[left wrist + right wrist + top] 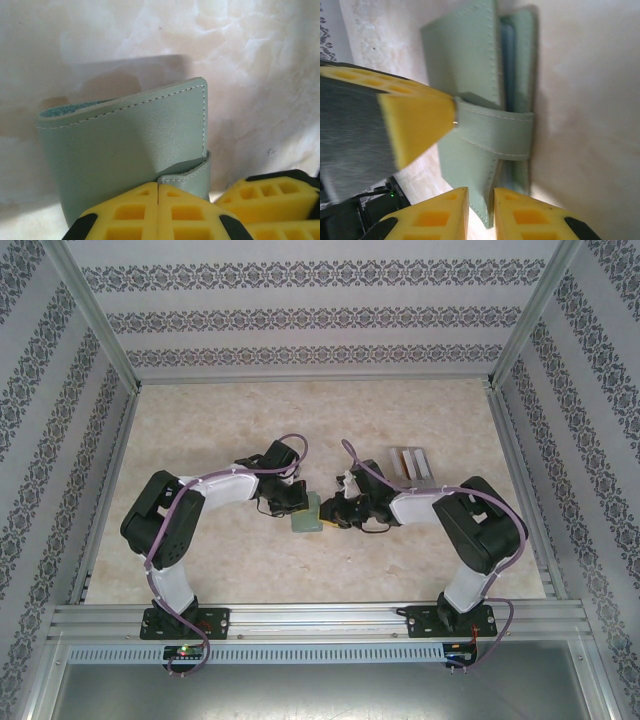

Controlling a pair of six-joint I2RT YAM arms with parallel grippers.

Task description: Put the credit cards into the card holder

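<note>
Nearest the left wrist's lens, the left gripper [158,196] has its yellow fingers pressed flat together, tips meeting at the end of the closing tab [187,175]; whether the tab's end is nipped between them cannot be told. Beyond the tips is the card holder [125,150], a sage-green wallet folded shut, white stitching along its edge, the tab wrapped round its open side. Seen from the right wrist, the right gripper [481,200] sets one finger on each side of the wallet's near edge, close against the leather; pressing or merely flanking, one cannot tell. A pale blue strip [505,60] shows between the two leaves. From above, both arms meet over the wallet at the middle of the marbled table [200,430]; tan and whitish credit cards [411,462] lie beyond the right arm.
</note>
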